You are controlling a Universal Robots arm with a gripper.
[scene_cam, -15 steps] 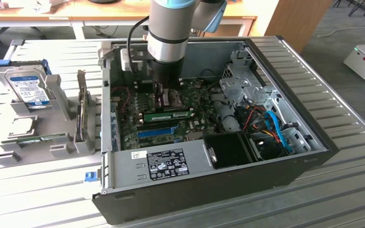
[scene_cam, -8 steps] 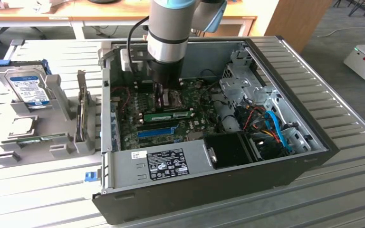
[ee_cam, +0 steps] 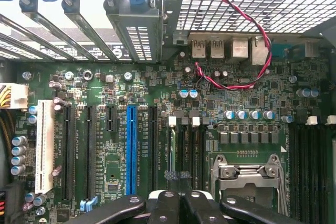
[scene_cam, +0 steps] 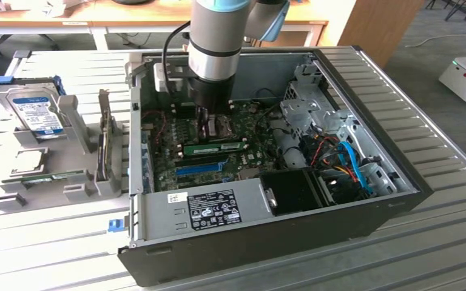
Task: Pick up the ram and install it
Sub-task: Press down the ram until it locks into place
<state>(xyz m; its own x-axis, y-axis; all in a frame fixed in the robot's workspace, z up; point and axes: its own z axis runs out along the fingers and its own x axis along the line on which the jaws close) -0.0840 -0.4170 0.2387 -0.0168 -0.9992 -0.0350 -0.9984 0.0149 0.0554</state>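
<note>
One ram (scene_cam: 214, 147): thin green stick, upright on motherboard (scene_cam: 249, 136) | tool (scene_cam: 213, 124): black, just above it; spread or pinching—cannot tell | tabletop (scene_cam: 47, 236): ribbed metal.

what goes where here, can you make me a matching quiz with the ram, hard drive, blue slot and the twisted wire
Things:
1. hard drive
2. ram
3. blue slot
4. red and black twisted wire

Places:
a. on the motherboard, between black slots
b. upright in the grey stand, outside the case
c. looped beside the rear ports
d. inside the case, close by the gripper

Pairs: 1-b, 2-d, 3-a, 4-c
</note>
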